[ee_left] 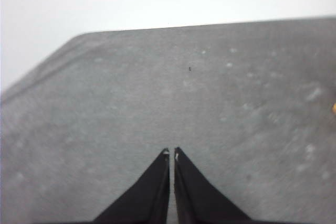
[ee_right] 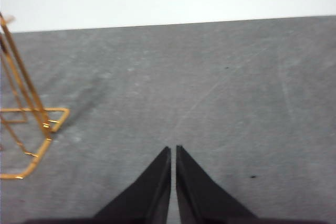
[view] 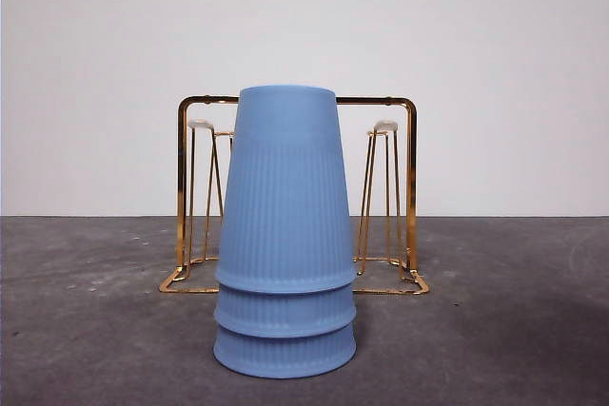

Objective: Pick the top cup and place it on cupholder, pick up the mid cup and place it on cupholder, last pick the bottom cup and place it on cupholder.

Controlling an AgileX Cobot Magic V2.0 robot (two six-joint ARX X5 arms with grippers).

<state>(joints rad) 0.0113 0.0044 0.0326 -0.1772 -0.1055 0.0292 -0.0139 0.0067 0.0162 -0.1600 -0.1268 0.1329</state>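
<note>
1. Three blue cups stood nested upside down in one stack; the top cup (view: 286, 187) covered most of the middle cup (view: 285, 313) and the bottom cup (view: 285, 356). Ribbed, tapered walls could have let a pinch slide, so a low grip risked lifting two cups together.
2. The rack (view: 410, 178) stood just behind the stack on the grey table (view: 514, 311), its white-tipped prongs (view: 385, 126) thin and upright. A cup lowered off-centre could have caught a tip and tipped the light wire frame, or glanced off and fallen.
3. The left gripper (ee_left: 171, 152) hung over bare table with its jaws pressed together, holding nothing. The right gripper (ee_right: 173, 149) was likewise pressed together and empty, with a corner of the rack's base (ee_right: 50, 124) nearby. Either would have needed to spread before reaching a cup; approaching closed would likely have knocked the stack over.
4. A sideways pull on the top cup might have dragged the stack toward the rack.
</note>
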